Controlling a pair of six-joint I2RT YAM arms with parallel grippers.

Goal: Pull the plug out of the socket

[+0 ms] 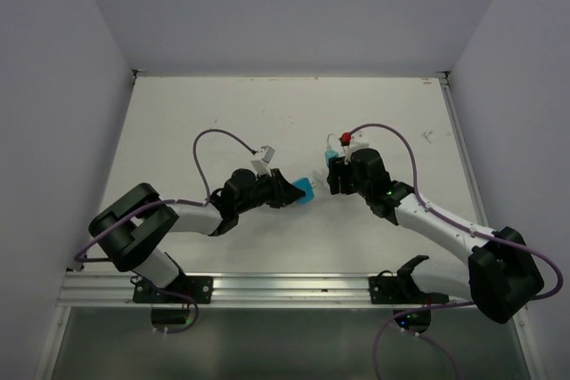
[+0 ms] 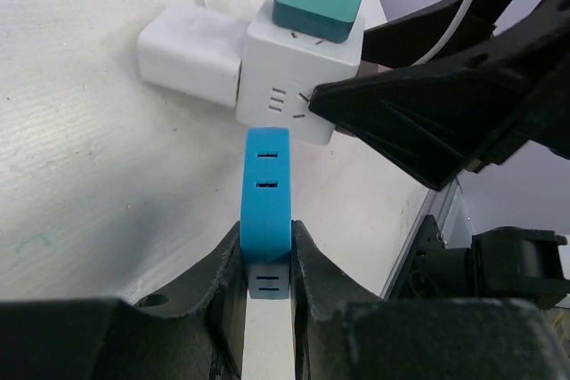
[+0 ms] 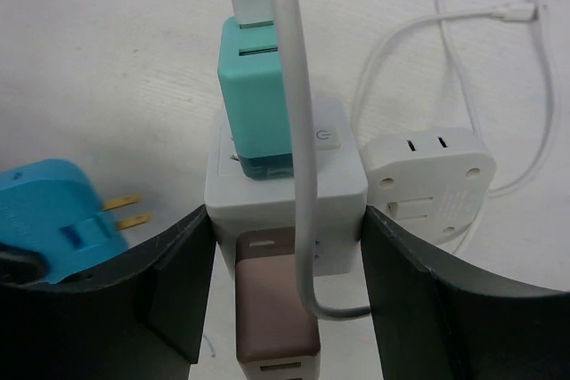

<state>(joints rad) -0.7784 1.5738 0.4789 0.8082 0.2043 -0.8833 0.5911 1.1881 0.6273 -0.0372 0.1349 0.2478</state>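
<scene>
The socket (image 3: 338, 180) is a white cube held above the table. A teal plug (image 3: 256, 104) sits in its top and a brown plug (image 3: 274, 300) in its near face. My right gripper (image 3: 285, 220) is shut on the socket, one finger on each side. My left gripper (image 2: 267, 233) is shut on a blue plug (image 2: 266, 184). The blue plug (image 3: 53, 220) is out of the socket, with its two brass prongs (image 3: 125, 211) bare and a short gap from the cube's left face. In the top view the left gripper (image 1: 289, 190) and right gripper (image 1: 337, 177) face each other at mid-table.
A white plug block (image 3: 432, 175) sits against the socket's right side, seen in the left wrist view (image 2: 187, 60) on its far side. A thin white cable (image 3: 463, 51) loops on the table behind. A purple arm cable (image 1: 218, 135) arcs over the left arm.
</scene>
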